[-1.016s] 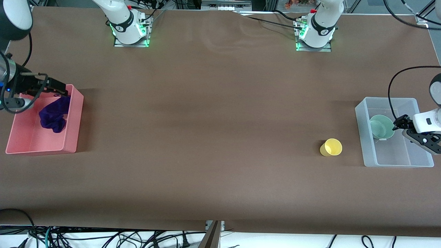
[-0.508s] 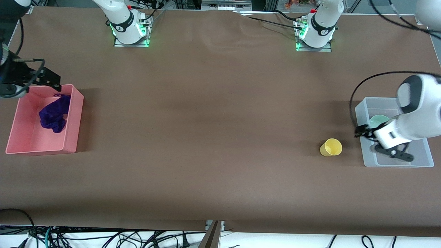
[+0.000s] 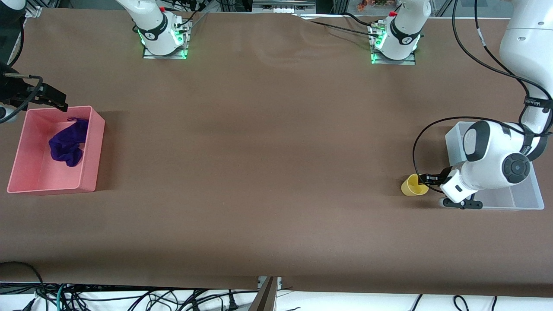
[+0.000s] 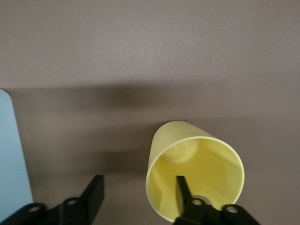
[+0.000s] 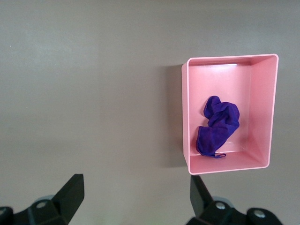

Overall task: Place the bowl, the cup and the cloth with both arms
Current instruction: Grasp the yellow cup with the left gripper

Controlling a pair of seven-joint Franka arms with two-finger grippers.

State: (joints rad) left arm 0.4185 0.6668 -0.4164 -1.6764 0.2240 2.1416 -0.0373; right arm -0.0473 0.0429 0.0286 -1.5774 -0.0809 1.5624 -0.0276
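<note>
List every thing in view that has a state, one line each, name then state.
cup: upright on the table beside the clear bin, empty, not gripped.
cloth: crumpled, lying in the pink bin.
clear bin: upright on the table, mostly hidden by the left arm; contents cannot be seen.
left claw: open, one finger inside the cup's mouth, one outside its wall.
right claw: open, empty, raised above the table beside the pink bin.

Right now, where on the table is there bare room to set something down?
The widest bare stretch lies between the pink bin holding the cloth and the cup. It is crowded at the left arm's end: the left gripper, open, straddles the cup's rim beside the clear bin.
</note>
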